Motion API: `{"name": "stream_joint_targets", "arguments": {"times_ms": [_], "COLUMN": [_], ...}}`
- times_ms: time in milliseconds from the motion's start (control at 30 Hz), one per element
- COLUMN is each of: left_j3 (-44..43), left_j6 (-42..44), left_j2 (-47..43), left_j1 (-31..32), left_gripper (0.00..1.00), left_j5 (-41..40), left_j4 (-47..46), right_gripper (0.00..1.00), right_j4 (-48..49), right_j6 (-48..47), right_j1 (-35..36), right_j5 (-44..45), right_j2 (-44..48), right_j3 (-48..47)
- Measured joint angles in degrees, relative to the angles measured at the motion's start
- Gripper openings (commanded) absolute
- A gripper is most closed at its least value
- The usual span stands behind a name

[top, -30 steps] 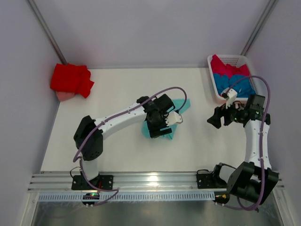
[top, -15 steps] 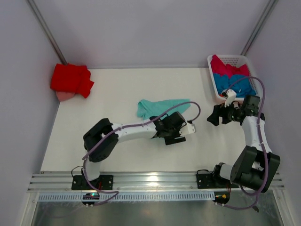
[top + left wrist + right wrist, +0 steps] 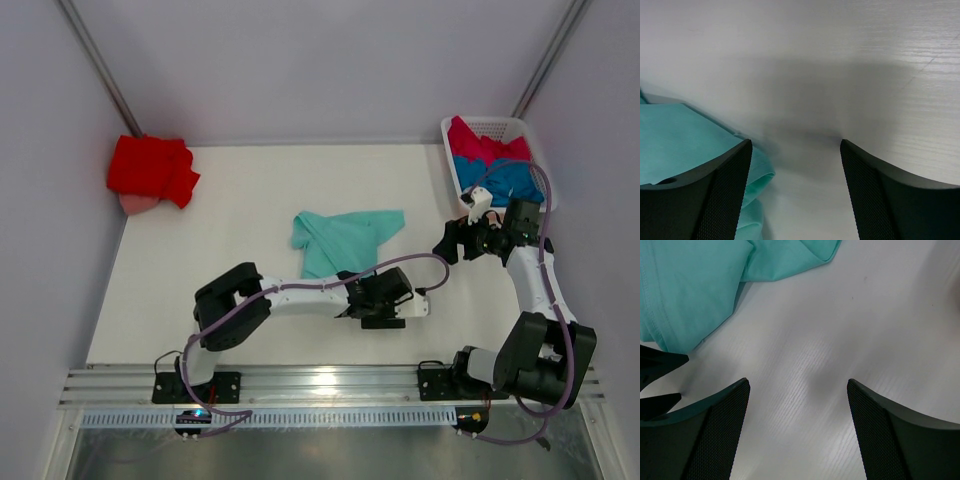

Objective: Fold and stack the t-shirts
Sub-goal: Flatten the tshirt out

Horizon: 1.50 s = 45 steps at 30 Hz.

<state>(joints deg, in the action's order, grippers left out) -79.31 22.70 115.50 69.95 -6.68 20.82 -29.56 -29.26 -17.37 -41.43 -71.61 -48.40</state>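
Note:
A mint-teal t-shirt (image 3: 345, 240) lies spread on the white table's middle. My left gripper (image 3: 388, 300) is low over the table just in front of and to the right of it, open and empty. In the left wrist view the left gripper (image 3: 795, 145) has bare table between its fingers and the teal hem (image 3: 680, 140) beside its left finger. My right gripper (image 3: 452, 242) hovers open and empty to the right of the shirt. The right wrist view shows the right gripper (image 3: 797, 382) over bare table, the teal cloth (image 3: 690, 290) ahead at upper left. A bright red t-shirt (image 3: 150, 168) is bunched at the back left.
A white slatted basket (image 3: 449, 160) at the back right holds a crimson-pink t-shirt (image 3: 475, 140) and a blue t-shirt (image 3: 500, 178). A bit of pink cloth (image 3: 138, 203) shows under the red one. White walls close in the table on three sides.
The left gripper has left the teal shirt and swung toward the front right; the shirt now lies uncovered and spread. The right gripper has sunk slightly lower.

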Motion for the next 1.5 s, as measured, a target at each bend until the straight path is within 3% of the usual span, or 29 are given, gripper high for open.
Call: {"name": "stream_joint_targets", "arguments": {"times_ms": [800,833,900,933,967,1300,1500], "left_j3": [-5.0,-5.0,-5.2,-5.5,-5.8,-9.7,-18.7], "left_j6": [6.3,6.3,5.9,5.6,5.1,4.1,3.3], "left_j2": [5.6,5.6,5.6,5.6,5.6,5.2,3.8], "left_j1": [-0.1,-0.2,-0.2,-0.2,-0.3,-0.5,-3.1], "left_gripper": [0.66,0.64,0.4,0.06,0.0,0.0,0.0], "left_j5": [-21.8,-22.3,-23.1,-23.6,-24.1,-27.4,-27.8], "left_j4": [0.8,1.8,4.2,5.6,7.2,12.3,12.8], "right_gripper": [0.83,0.83,0.83,0.83,0.83,0.83,0.83], "right_j4": [0.0,0.0,0.0,0.0,0.0,0.0,-0.5], "right_j6": [-0.1,-0.1,-0.1,-0.1,-0.1,0.0,0.0], "right_j1": [0.0,0.0,0.0,0.0,0.0,0.0,2.4], "right_j5": [0.0,-0.1,-0.1,-0.1,-0.1,-0.5,0.8], "right_j2": [0.9,0.9,0.9,0.9,0.9,0.7,-3.3], "right_j3": [0.6,0.6,0.6,0.6,0.6,0.6,-0.9]}}
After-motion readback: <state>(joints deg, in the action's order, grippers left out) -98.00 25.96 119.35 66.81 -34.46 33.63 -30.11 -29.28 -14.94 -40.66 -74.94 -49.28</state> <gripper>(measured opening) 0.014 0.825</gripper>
